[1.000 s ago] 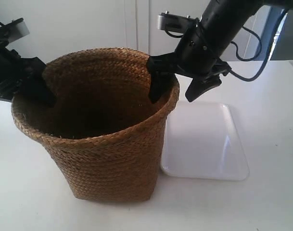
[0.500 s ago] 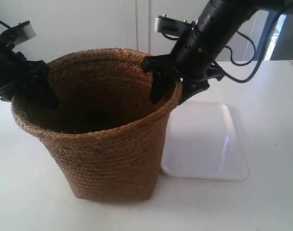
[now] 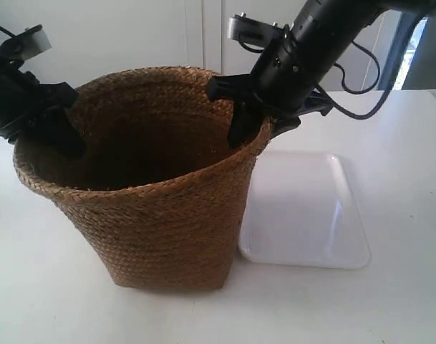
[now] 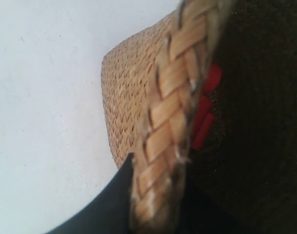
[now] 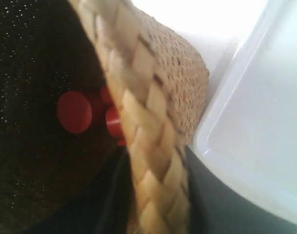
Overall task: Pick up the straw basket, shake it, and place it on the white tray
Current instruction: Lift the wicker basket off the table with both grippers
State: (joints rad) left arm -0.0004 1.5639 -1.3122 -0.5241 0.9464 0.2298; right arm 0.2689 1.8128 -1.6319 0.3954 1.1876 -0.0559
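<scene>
Broadly, the white tabletop (image 3: 389, 301) carries everything, and the straw basket (image 3: 157, 208) dominates it, standing upright just left of the white tray (image 3: 303, 215) in the exterior view, its side at the tray's near corner but not on it. The tray lies flat and bare.

The change is at the rim. A second ago the right hand (image 3: 255, 135) straddled the rim with its outer finger held clear of the wall; now it is pinched shut on the braid, one finger inside and one outside, as the right wrist view confirms (the tray beside the basket there settles which arm this is). The left hand (image 3: 60, 136) grips the opposite rim likewise: its wrist view shows a dark finger pressed to the outer wall, the inner one lost in the dark interior, so I judge it closed on the straw rather than see it plainly.

With both holds made, the basket sits a shade higher in the frame than before, rim and base alike. That reads as the lift just beginning; whether the base has fully left the tabletop I cannot tell. Shaking and the move onto the tray are not yet done.

Smallest, some red pieces (image 5: 74, 112) lie inside on the bottom.
</scene>
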